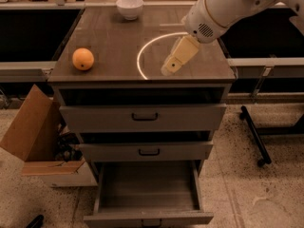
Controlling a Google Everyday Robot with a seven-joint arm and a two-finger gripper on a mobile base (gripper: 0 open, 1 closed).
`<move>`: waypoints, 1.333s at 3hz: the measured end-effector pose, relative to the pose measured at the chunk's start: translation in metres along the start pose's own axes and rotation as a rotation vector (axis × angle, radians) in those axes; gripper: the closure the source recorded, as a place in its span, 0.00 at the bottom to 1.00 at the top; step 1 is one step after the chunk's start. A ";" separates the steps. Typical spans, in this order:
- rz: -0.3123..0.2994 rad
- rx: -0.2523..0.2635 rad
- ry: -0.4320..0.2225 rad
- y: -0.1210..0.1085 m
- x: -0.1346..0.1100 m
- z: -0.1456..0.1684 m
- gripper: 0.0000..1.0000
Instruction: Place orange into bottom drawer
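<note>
The orange (83,59) sits on the cabinet top (118,42) near its front left corner. The bottom drawer (148,194) is pulled out below, its grey box open and with nothing in it. My gripper (170,69) hangs from the white arm over the front middle-right of the cabinet top, pointing down and left, well to the right of the orange and holding nothing.
A white bowl (129,7) stands at the back of the cabinet top. The two upper drawers (145,117) are slightly ajar. A cardboard box (33,137) stands on the floor left of the cabinet. A black wheeled stand leg (254,134) lies to the right.
</note>
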State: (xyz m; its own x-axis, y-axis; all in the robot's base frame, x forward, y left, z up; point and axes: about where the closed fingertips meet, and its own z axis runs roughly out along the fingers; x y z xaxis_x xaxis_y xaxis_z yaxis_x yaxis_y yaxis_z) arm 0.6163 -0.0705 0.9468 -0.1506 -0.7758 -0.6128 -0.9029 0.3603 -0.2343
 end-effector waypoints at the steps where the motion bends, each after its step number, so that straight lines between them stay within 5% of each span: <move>1: -0.004 -0.010 -0.021 -0.007 -0.011 0.021 0.00; 2: -0.016 -0.005 -0.055 -0.019 -0.037 0.047 0.00; 3: -0.047 -0.037 -0.139 -0.028 -0.092 0.095 0.00; 4: -0.048 -0.037 -0.139 -0.028 -0.092 0.095 0.00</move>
State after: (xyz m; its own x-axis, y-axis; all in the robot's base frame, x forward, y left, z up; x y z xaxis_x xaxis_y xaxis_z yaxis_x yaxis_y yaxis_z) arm 0.6942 0.0401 0.9378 -0.0525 -0.7114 -0.7008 -0.9225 0.3034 -0.2388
